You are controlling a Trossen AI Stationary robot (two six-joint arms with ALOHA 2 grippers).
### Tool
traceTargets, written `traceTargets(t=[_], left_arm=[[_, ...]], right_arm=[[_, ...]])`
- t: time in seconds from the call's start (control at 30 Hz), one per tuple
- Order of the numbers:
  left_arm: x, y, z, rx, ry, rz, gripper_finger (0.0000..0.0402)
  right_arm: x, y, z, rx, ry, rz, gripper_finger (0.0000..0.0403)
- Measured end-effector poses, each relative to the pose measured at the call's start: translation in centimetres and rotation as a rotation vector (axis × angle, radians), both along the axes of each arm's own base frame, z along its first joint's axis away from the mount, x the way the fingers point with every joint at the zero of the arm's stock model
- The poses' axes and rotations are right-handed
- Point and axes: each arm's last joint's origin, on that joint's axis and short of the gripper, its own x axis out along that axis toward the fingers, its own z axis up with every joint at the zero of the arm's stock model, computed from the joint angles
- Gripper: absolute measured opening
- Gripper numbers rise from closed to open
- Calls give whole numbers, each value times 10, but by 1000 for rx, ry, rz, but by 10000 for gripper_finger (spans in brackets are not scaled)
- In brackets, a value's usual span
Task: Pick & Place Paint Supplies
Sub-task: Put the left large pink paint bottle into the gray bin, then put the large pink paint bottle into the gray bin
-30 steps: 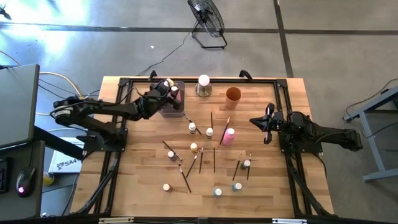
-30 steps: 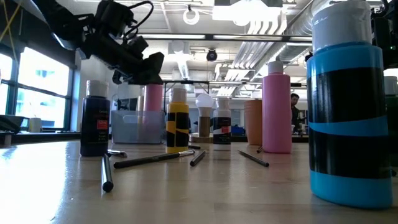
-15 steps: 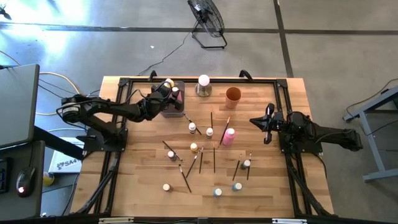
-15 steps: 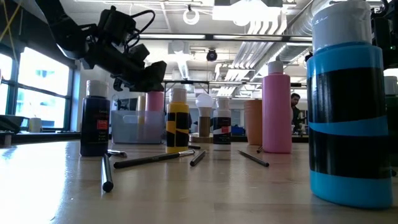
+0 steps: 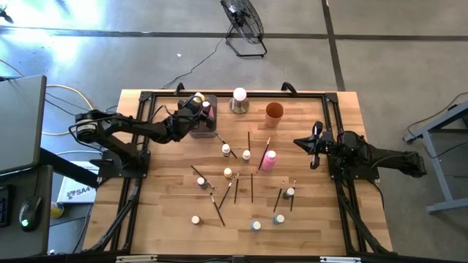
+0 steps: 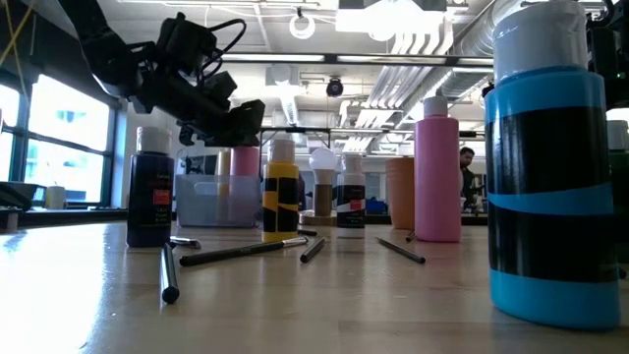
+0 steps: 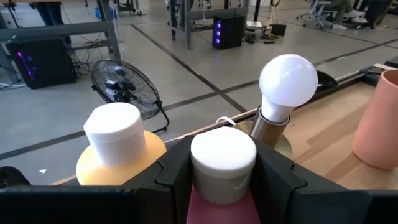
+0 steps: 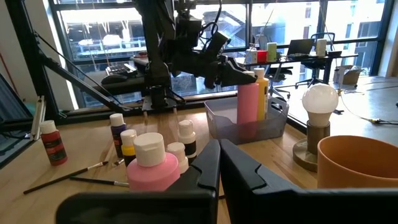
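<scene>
My left gripper [image 5: 199,108] is over the grey tray [image 5: 202,126] at the far left, shut on a pink bottle with a white cap [image 7: 222,160]. The bottle stands upright with its lower part inside the tray [image 8: 246,104]. A yellow bottle [image 7: 119,149] stands in the tray beside it. Another pink bottle [image 5: 269,159], several small white-capped bottles and thin dark brushes [image 5: 251,179] lie on the wooden table. My right gripper [image 5: 298,142] waits shut near the right edge, holding nothing. My left gripper pinches the pink bottle's top between its two fingers [image 7: 176,177], one on each side of the white cap and shoulder [image 7: 219,198]. The fingers come nearly level from the table's left. The bottle hangs upright; whether its bottom rests on the tray floor I cannot tell.
A white ball on a metal base [image 5: 239,99] and an orange cup [image 5: 274,111] stand just right of the tray. A blue bottle [image 6: 550,167] stands close before the low camera. A black frame [image 5: 241,94] runs round the table's edges.
My left gripper has come down toward the tray with the pink bottle. The bottle stays upright and now sits lower inside the tray beside the yellow one.
</scene>
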Motion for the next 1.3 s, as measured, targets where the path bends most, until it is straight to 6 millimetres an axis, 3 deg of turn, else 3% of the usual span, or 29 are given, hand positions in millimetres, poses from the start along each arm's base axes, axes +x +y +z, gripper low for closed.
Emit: traceTargets(t=[0.47, 0.8, 0.93, 1.3], left_arm=[[0, 0, -1, 3, 20, -17, 129], [1, 0, 1, 42, 57, -37, 219], [-1, -1, 12, 71, 2, -47, 237], [-18, -10, 51, 156, -108, -114, 239]], right_arm=[[0, 0, 0, 0, 0, 2, 4], [0, 0, 0, 0, 0, 2, 4], [0, 0, 0, 0, 0, 2, 4], [0, 0, 0, 0, 1, 2, 4]])
